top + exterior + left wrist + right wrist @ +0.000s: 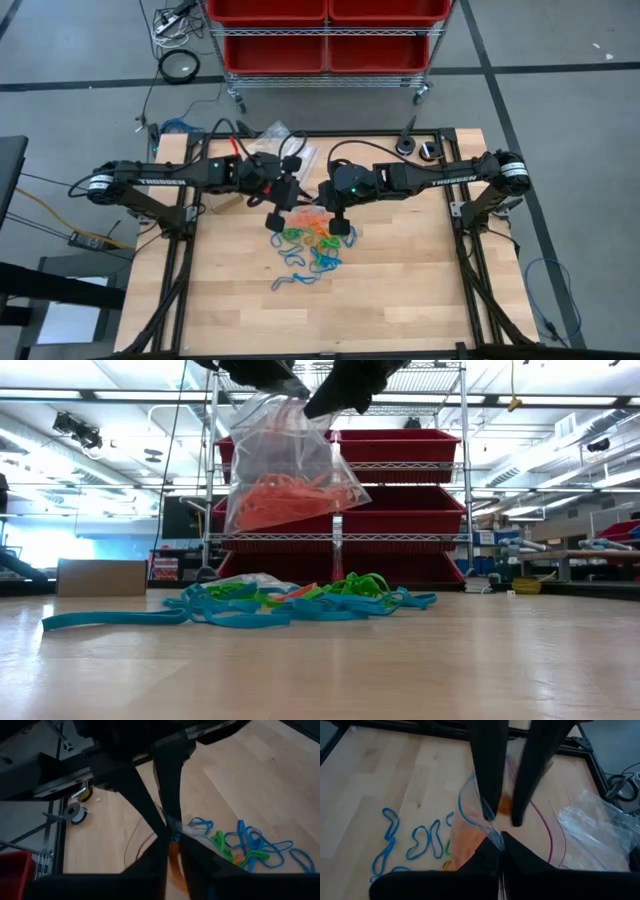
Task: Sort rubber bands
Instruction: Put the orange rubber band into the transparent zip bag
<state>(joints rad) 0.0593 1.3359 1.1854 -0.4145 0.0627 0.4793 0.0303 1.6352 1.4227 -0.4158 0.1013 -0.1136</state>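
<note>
- High view: left gripper [279,212] and right gripper [337,222] near each other above the middle of the wooden desk [400,300], over a loose pile of blue and green rubber bands [310,248]. More clear bags [280,145] crumpled near the desk's far edge. Red bins [325,35] on a wire rack beyond the desk.
- Low view: clear bag [290,465] hanging in the air from dark grippers at the top, orange bands [285,495] bunched in its lower part. Blue and green bands heaped on the desk under it, one long blue loop [115,619] stretched off to one side.
- Left wrist view: left gripper's fingers [197,857] slightly apart at the bag's rim, the other arm's fingers just opposite; cannot tell whether this gripper grips the plastic. Blue and green bands on the desk beyond.
- Right wrist view: right gripper closed tight, pinching the bag's edge [492,832]. Orange bands visible inside the bag, blue loops [420,842] flat on the desk beside it, crumpled clear bags near the desk's edge.
</note>
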